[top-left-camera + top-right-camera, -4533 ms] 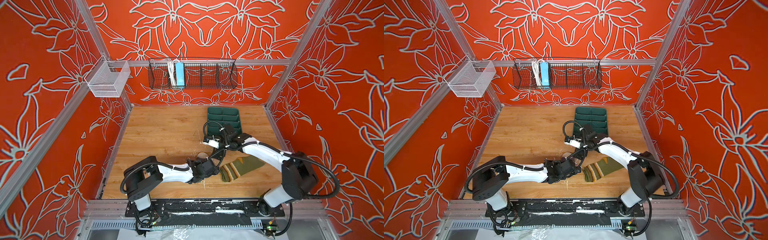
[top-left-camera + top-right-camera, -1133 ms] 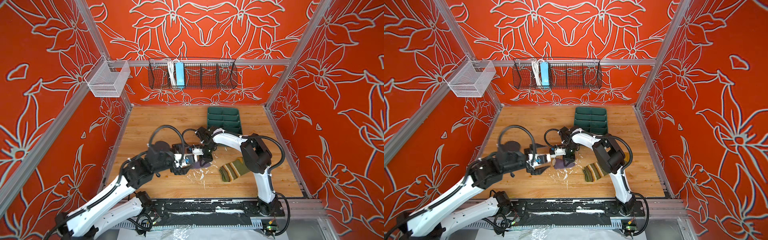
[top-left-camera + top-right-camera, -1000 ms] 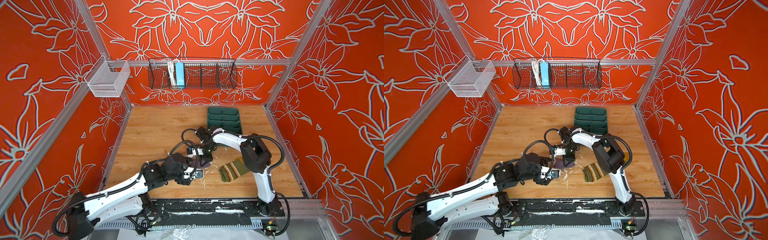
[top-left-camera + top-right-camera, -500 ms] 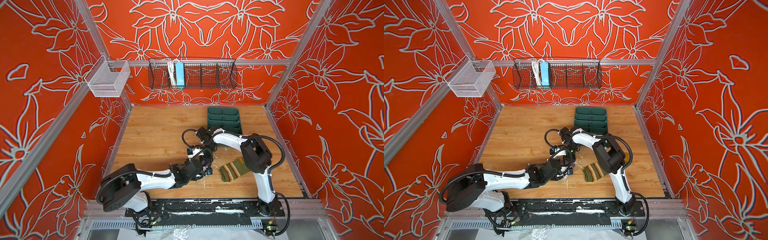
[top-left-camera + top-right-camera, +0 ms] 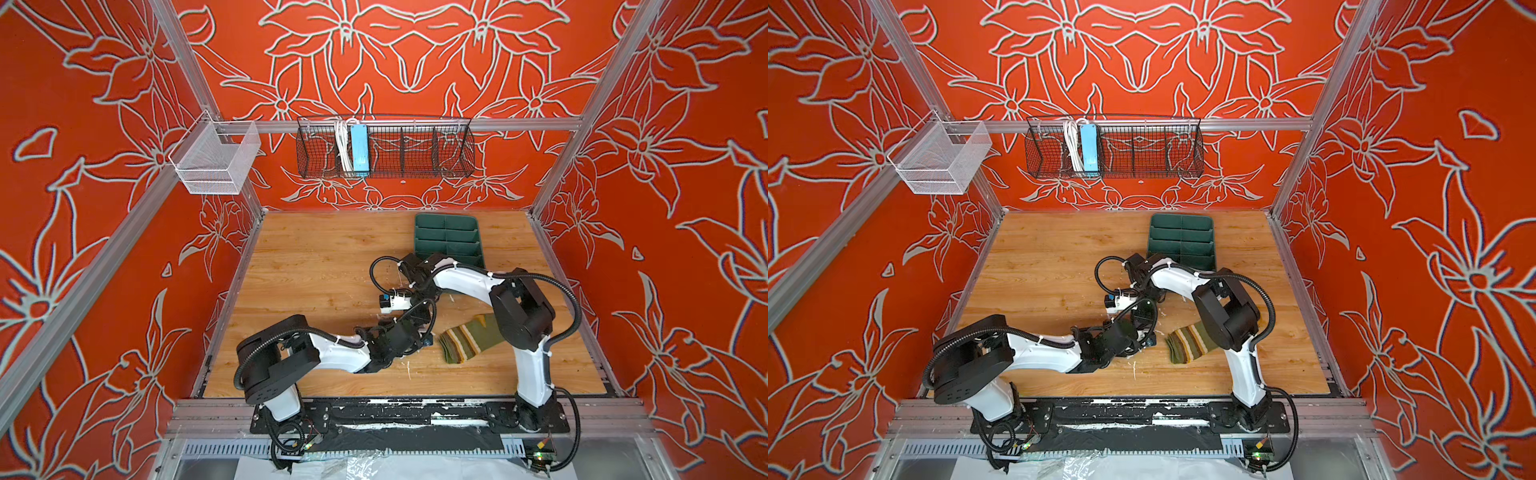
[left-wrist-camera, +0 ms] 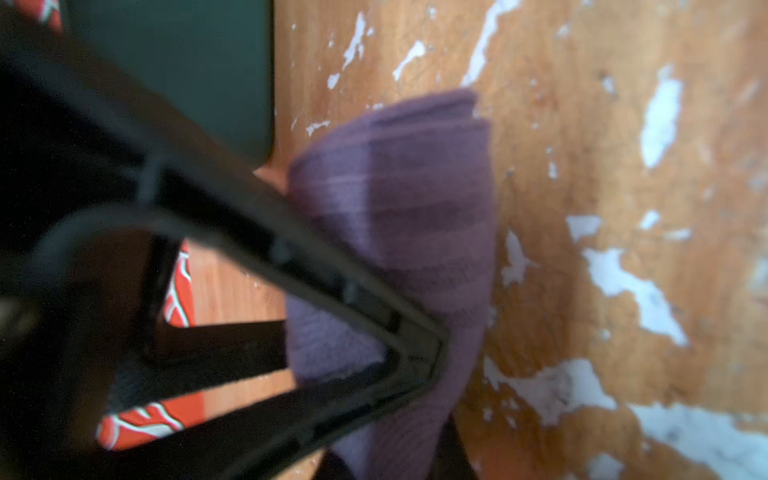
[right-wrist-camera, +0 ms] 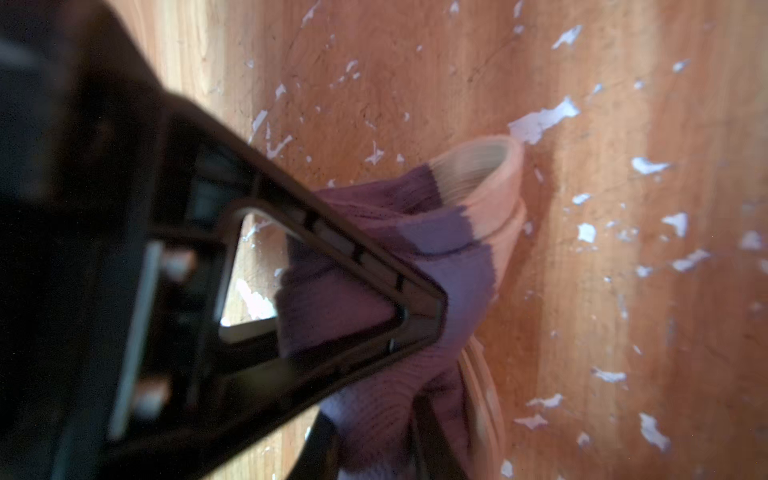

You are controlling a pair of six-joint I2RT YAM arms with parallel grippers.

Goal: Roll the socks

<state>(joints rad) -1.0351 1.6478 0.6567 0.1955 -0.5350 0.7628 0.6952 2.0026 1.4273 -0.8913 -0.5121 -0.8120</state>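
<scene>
The purple sock (image 6: 415, 232) with a cream cuff (image 7: 490, 187) is bunched on the wooden table and shows only in the two wrist views. The grippers hide it in both top views. My left gripper (image 6: 395, 424) is shut on its purple fabric. My right gripper (image 7: 386, 399) is shut on the same sock near the cuff end. In both top views the two grippers meet mid-table, left (image 5: 417, 330) just in front of right (image 5: 419, 307). The olive green striped sock (image 5: 469, 340) (image 5: 1190, 340) lies flat just to their right, partly under the right arm.
A dark green divided tray (image 5: 449, 241) (image 5: 1181, 241) lies at the back right of the table, close behind the right wrist. A black wire basket (image 5: 384, 145) and a white mesh basket (image 5: 216, 160) hang on the walls. White flakes dot the wood.
My left arm swung down from the left to the purple sock and its jaws closed on the fabric. My right gripper stayed at the sock; the green sock did not move.
</scene>
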